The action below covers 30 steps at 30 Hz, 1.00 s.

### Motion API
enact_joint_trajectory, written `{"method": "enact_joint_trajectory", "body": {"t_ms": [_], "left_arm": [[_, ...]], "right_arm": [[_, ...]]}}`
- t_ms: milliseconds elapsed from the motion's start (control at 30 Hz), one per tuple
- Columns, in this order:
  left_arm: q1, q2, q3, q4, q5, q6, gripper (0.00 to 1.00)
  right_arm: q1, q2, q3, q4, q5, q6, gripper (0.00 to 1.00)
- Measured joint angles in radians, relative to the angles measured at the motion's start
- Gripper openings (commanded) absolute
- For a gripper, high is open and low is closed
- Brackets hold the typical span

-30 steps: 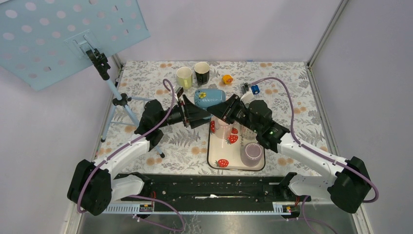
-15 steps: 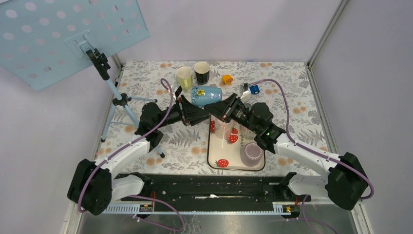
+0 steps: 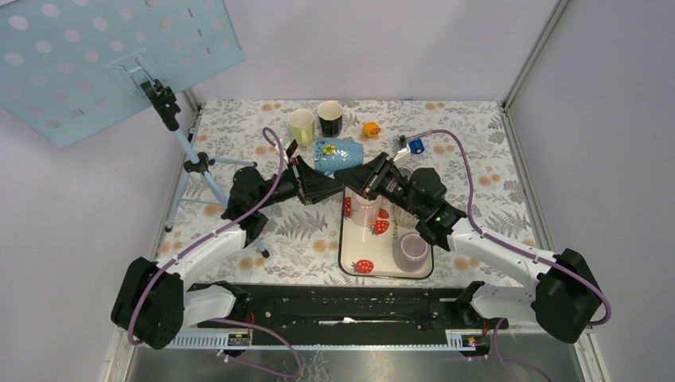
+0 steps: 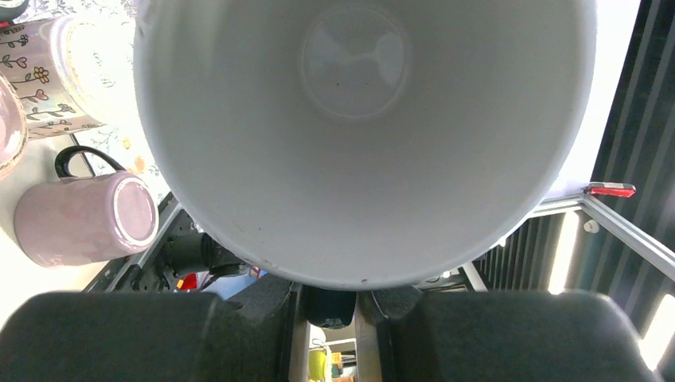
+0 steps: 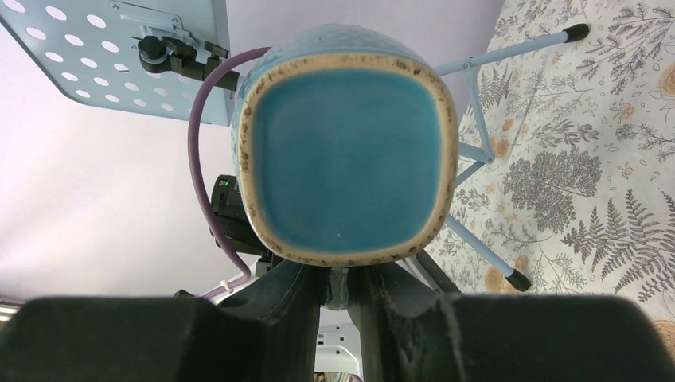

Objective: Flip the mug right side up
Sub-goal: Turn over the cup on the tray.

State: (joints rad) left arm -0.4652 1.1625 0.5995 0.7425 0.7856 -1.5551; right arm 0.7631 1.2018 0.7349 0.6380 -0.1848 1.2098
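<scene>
Both grips are clenched on the blue mug (image 3: 338, 153), held sideways over the tabletop (image 3: 477, 159) beyond the tray (image 3: 341, 255), left fingers (image 4: 271, 301) at its rim, right fingers (image 5: 290, 290) by its base; mid-flip, the right should likely release next

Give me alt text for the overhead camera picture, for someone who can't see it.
Two robot arms hold a blue mug on its side between them, left claw at its mouth, right claw at its base. A strawberry-print tray nearer the arms carries a lilac mug.
</scene>
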Motion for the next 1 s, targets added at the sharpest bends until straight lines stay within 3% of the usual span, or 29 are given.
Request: {"method": "enact_joint_trajectory", "body": {"t_ms": [300,600,1000], "left_arm": [[0.000,-0.001,0.021,-0.067,0.002,0.080,0.00],[0.000,-0.019,0.056,-0.175,0.005,0.172,0.00],[0.000,-0.033,0.072,-0.277,-0.008,0.206,0.00]], "right_arm": [[0.001,0.000,0.000,-0.024,0.011,-0.016,0.00],[0.001,0.007,0.000,-0.024,0.011,-0.024,0.32],[0.001,0.009,0.000,-0.095,0.036,-0.098,0.65]]}}
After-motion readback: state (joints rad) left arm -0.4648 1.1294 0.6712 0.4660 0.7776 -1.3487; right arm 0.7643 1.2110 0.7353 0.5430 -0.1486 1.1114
